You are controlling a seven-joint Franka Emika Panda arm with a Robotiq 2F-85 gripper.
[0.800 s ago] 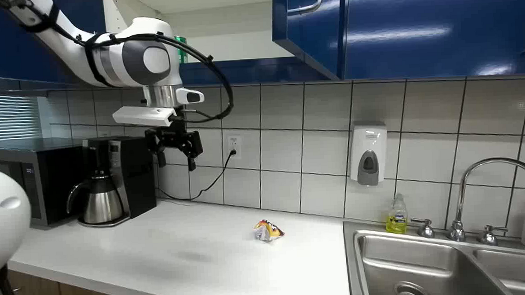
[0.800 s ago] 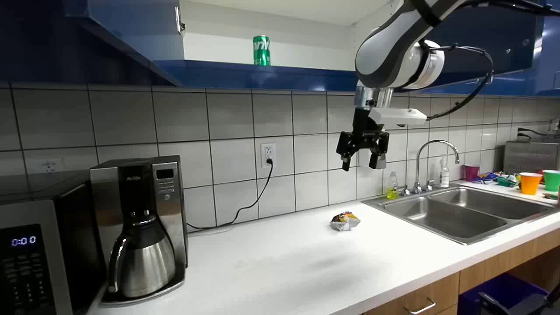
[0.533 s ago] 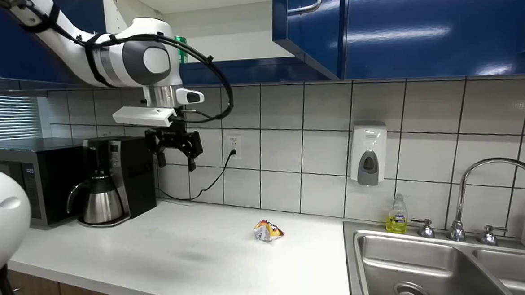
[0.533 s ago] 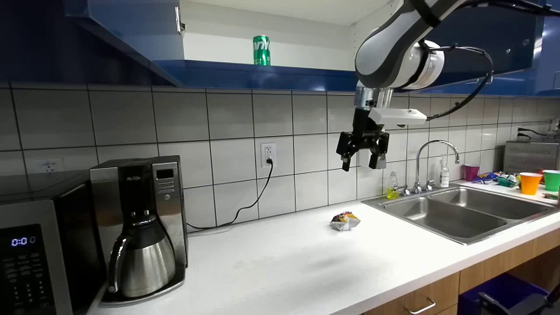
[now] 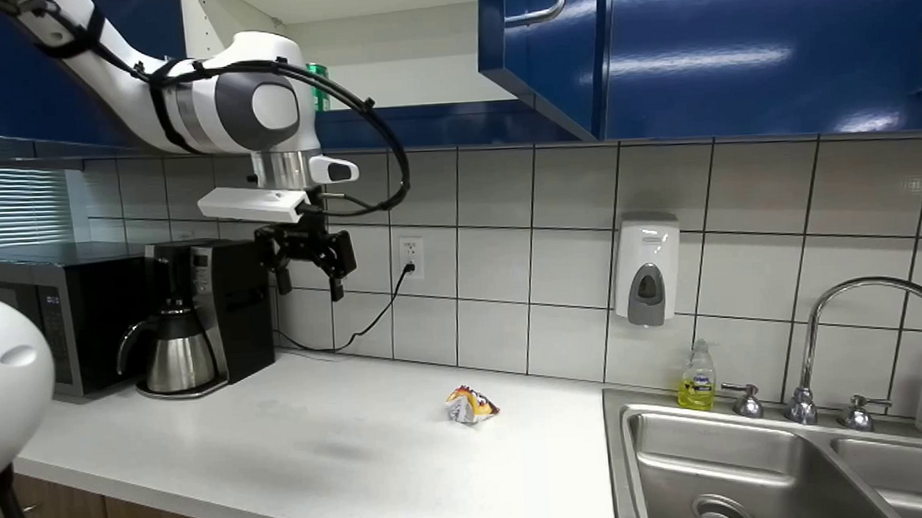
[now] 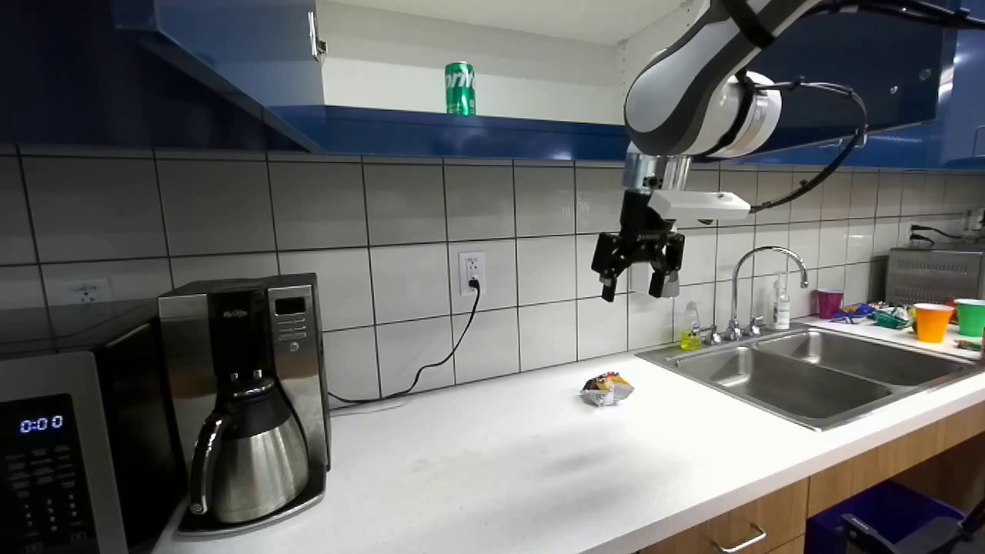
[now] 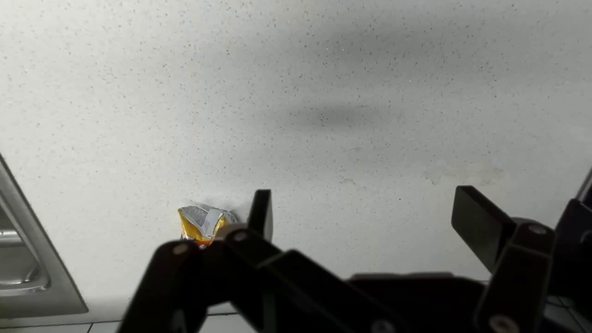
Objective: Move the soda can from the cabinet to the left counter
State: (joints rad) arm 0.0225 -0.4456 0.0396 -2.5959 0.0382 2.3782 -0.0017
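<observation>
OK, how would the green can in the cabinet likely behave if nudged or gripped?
The can stands upright, taller than wide, so a nudge might tip it. Its rounded side suggests it may roll once down. The glossy surface could prove slippery.

In both exterior views: microwave (image 6: 85, 431) left, coffee maker (image 6: 250, 346) beside it, crumpled wrapper (image 5: 471, 405) left of sink (image 6: 800, 385), yellow bottle (image 5: 696, 381) at sink's far rim.

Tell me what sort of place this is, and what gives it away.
A kitchen area, perhaps an office break room, though the frames don't settle home or office. The signs: a double-basin sink, a coffee maker and a microwave.
</observation>
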